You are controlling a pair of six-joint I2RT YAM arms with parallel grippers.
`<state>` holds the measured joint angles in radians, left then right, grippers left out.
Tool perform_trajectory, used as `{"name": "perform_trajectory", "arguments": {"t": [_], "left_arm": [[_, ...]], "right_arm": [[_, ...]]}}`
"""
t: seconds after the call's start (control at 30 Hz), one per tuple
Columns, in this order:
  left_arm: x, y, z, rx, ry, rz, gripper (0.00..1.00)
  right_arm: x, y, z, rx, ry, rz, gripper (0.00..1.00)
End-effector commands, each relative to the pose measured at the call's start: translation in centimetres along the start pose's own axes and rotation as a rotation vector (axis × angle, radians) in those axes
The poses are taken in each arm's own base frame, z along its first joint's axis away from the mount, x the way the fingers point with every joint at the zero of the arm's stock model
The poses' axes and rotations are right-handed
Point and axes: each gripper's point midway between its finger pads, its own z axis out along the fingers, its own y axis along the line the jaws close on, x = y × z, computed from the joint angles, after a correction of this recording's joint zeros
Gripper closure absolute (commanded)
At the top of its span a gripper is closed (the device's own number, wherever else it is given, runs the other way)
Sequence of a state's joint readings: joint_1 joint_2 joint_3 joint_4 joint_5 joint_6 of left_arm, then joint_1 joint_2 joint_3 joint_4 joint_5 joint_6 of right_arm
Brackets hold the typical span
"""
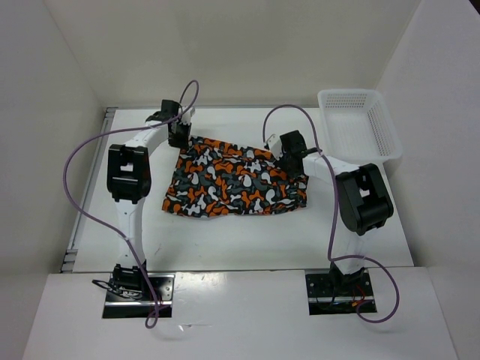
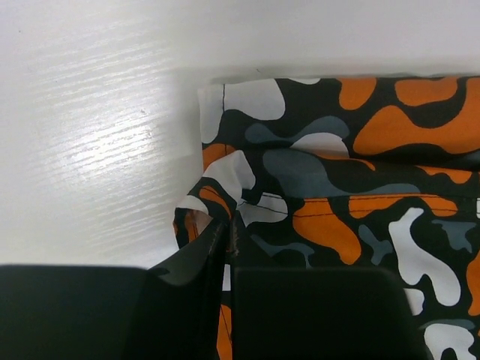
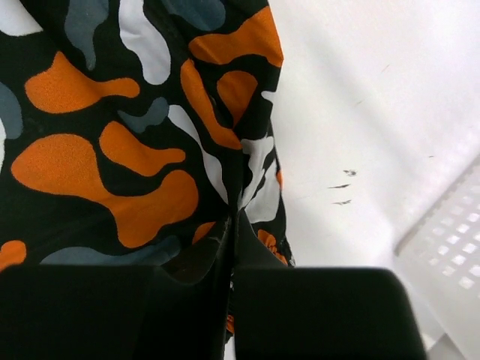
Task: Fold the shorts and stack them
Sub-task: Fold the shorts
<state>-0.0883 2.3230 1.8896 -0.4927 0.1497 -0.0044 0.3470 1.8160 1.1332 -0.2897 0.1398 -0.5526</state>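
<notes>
Shorts (image 1: 236, 180) lie folded over in layers at the middle of the table (image 1: 225, 240), their near hem loose and slightly rippled, well apart from the arm bases. Only this one pair is in view, and it is already folded once, so I judge the task to be past its opening step: adjusting the folded cloth.

Farther back, both arms reach to the far edge of the cloth. The left gripper (image 1: 180, 139) sits on the far left corner. Seen from its wrist, its fingers (image 2: 187, 262) are pressed together with a small bunch of the hemmed corner pinched between the tips. The right gripper (image 1: 287, 154) is at the far right corner, and its fingers (image 3: 187, 300) are likewise closed together, nipping the cloth edge just beside bare tabletop.

With both far corners clamped, the next move probably calls for letting go with the right gripper and leaving the far edge at the far side. Either pinch looks shallow and could slip.

Beyond the right gripper, at the far right, stands a white mesh basket (image 1: 352, 124), apart from the cloth.
</notes>
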Motion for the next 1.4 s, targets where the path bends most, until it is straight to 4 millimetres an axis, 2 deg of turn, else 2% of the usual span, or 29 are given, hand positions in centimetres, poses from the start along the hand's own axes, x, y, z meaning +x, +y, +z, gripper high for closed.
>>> {"name": "perform_trajectory", "arguments": {"t": [0.0,0.03,0.07,0.2,0.23,0.27,0.3,0.33,0.43,0.47,0.57,0.63,0.67,0.7,0.77,0.8,0.83,0.87,0.93,0.97,1.03,1.07,1.1,1.13,1.17,1.2,1.27,1.3,1.37], "left_arm": [[-2.9,-0.3,-3.2,-0.021,-0.091,0.023,0.92],[-3.3,-0.4,-3.8,-0.022,-0.105,0.026,0.92],[-3.6,-0.4,-4.2,-0.022,-0.114,0.027,0.92],[-5.2,-0.7,-5.7,-0.016,-0.158,0.036,0.92],[-5.7,-0.8,-6.3,-0.017,-0.17,0.038,0.92],[-5.5,-0.8,-6.3,-0.017,-0.161,0.036,0.92],[-6.3,-0.9,-7.0,-0.018,-0.182,0.04,0.92],[-6.3,-0.9,-7.0,-0.018,-0.182,0.04,0.92],[-6.2,-0.1,-7.0,-0.062,-0.18,0.036,0.92],[-6.5,0.1,-7.0,-0.074,-0.191,0.037,0.93],[-5.5,0.9,-5.6,-0.106,-0.162,0.03,0.93],[-4.5,1.5,-4.2,-0.128,-0.129,0.024,0.91],[-4.4,1.5,-4.1,-0.127,-0.118,0.023,0.87],[-4.1,1.7,-3.8,-0.135,-0.106,0.021,0.72],[-3.8,1.9,-3.5,-0.145,-0.093,0.019,0.51],[-3.8,1.9,-3.5,-0.145,-0.093,0.019,0.42],[-3.8,2.1,-3.5,-0.156,-0.092,0.018,0.33],[-3.9,2.1,-3.9,-0.156,-0.092,0.018,0.3],[-4.0,2.7,-4.2,-0.192,-0.088,0.016,0.25],[-4.7,2.8,-4.9,-0.206,-0.107,0.017,0.21],[-4.8,3.1,-5.6,-0.231,-0.11,0.016,0.19],[-5.4,2.6,-6.9,-0.238,-0.123,0.023,0.19],[-5.2,2.5,-7.6,-0.238,-0.114,0.023,0.19],[-5.2,1.6,-8.1,-0.229,-0.111,0.035,0.19],[-5.7,0.4,-9.7,-0.205,-0.133,0.046,0.19],[-5.2,-1.6,-10.0,-0.173,-0.124,0.071,0.19],[-2.9,-4.2,-10.7,-0.133,-0.087,0.105,0.18],[-1.6,-7.0,-10.5,-0.099,-0.064,0.149,0.18],[0.7,-9.3,-10.4,-0.08,-0.022,0.193,0.18]], "right_arm": [[-3.0,-2.0,-2.1,0.037,-0.065,0.006,1.0],[-3.8,-2.0,-2.3,0.027,-0.088,0.007,1.0],[-3.5,-1.7,-2.3,0.012,-0.08,0.005,1.0],[-5.6,-3.2,-4.1,0.036,-0.137,0.076,1.0],[-6.6,-4.7,-4.7,0.054,-0.171,0.153,1.0],[-7.1,-5.7,-5.4,0.068,-0.188,0.197,1.0],[-7.5,-6.5,-5.8,0.081,-0.204,0.24,1.0],[-8.2,-8.3,-6.9,0.109,-0.238,0.32,1.0],[-8.0,-10.6,-7.7,0.165,-0.255,0.408,1.0],[-7.1,-10.6,-6.9,0.163,-0.229,0.415,1.0],[-5.0,-9.2,-4.3,0.151,-0.17,0.4,0.99],[-4.3,-8.8,-3.5,0.152,-0.15,0.399,0.67],[-4.1,-8.7,-3.1,0.148,-0.139,0.389,0.28],[-4.9,-9.3,-3.6,0.158,-0.161,0.392,0.17],[-6.1,-10.3,-4.7,0.182,-0.199,0.427,0.08],[-7.2,-11.3,-6.0,0.206,-0.231,0.445,0.06],[-7.4,-11.4,-6.6,0.204,-0.235,0.464,0.06],[-8.1,-12.1,-8.1,0.222,-0.265,0.509,0.06],[-8.0,-11.4,-9.3,0.183,-0.255,0.546,0.06],[-7.8,-10.9,-9.7,0.161,-0.244,0.562,0.06],[-7.9,-10.0,-11.4,0.122,-0.249,0.665,0.06],[-6.2,-8.2,-11.0,0.08,-0.182,0.7,0.06],[-5.7,-7.0,-11.5,0.044,-0.173,0.771,0.06],[-5.3,-5.6,-11.4,-0.024,-0.157,0.809,0.06],[-3.9,-3.6,-10.5,-0.075,-0.1,0.845,0.06],[-2.8,-3.2,-10.2,-0.096,-0.063,0.952,0.06],[-0.9,-1.5,-9.2,-0.15,0.004,1.06,0.06],[0.0,-1.2,-8.7,-0.148,0.036,1.099,0.06],[1.3,-0.5,-7.6,-0.116,0.087,1.161,0.06]]}}
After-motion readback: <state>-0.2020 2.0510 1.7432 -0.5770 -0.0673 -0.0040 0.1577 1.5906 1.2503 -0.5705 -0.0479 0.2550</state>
